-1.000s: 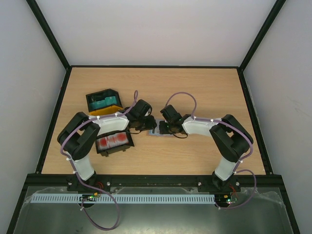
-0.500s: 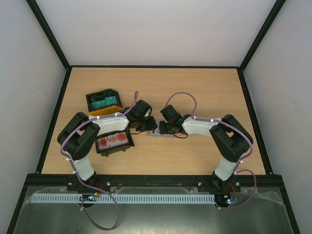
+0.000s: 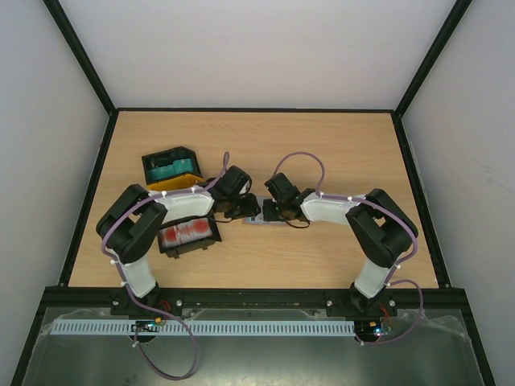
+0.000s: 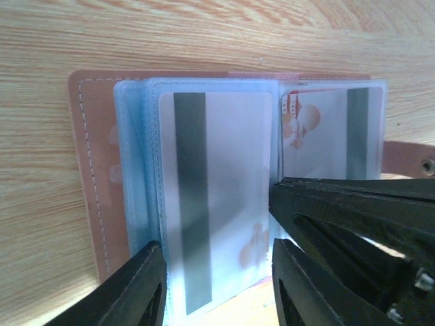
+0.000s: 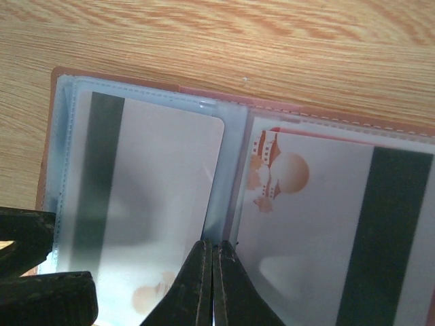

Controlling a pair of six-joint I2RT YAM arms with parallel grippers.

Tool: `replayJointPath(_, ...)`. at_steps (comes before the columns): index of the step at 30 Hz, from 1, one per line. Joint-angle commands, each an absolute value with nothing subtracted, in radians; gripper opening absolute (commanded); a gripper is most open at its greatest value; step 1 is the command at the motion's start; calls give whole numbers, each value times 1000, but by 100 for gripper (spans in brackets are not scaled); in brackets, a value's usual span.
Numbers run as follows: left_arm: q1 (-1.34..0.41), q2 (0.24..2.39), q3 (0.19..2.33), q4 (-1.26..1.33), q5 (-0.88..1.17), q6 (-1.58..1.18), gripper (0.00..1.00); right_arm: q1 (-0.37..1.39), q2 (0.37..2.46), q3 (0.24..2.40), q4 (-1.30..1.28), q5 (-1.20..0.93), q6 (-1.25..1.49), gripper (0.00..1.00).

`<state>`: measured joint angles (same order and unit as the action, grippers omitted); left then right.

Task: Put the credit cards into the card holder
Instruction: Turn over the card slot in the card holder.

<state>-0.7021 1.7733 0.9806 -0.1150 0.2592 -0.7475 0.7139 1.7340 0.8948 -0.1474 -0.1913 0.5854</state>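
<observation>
The card holder [image 3: 256, 220] lies open on the table, brown outside [image 4: 92, 170], with clear sleeves inside. A pale credit card [image 4: 224, 190] with a dark stripe sits in the left sleeve. A red-and-white card [image 4: 319, 136] sits in the right sleeve. My left gripper [image 4: 217, 248] is open, its fingers either side of the pale card's near end. My right gripper [image 5: 212, 246] is shut, its tips pressed on the fold between the two sleeves. In the right wrist view the pale card [image 5: 163, 183] is on the left and the red-and-white card [image 5: 312, 224] on the right. Both grippers, left [image 3: 248, 209] and right [image 3: 268, 213], meet over the holder.
A black tray [image 3: 165, 249] holding red cards [image 3: 187, 232] stands under the left arm. A yellow and black tray [image 3: 153, 165] with teal cards [image 3: 173, 170] stands behind it. The right gripper's fingers [image 4: 340, 204] lie close beside the left gripper.
</observation>
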Motion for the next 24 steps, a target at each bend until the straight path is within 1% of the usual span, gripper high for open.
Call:
replayJointPath(1,-715,1803,992,-148,251,-738,39,714,1773,870,-192,-146,589,2)
replayJointPath(3,-721,1804,992,-139,261,-737,33,714,1774,871,-191,-146,590,2)
replayJointPath(4,-722,1805,992,-133,271,-736,32,714,1775,870,-191,-146,591,2)
replayJointPath(12,-717,1790,983,-59,384,-761,36,713,1762,861,-169,-169,589,2)
replayJointPath(18,-709,1742,946,55,465,-821,35,707,1753,853,-153,-177,598,2)
replayJointPath(24,-707,1722,922,131,478,-851,33,699,1707,830,-118,-178,613,2)
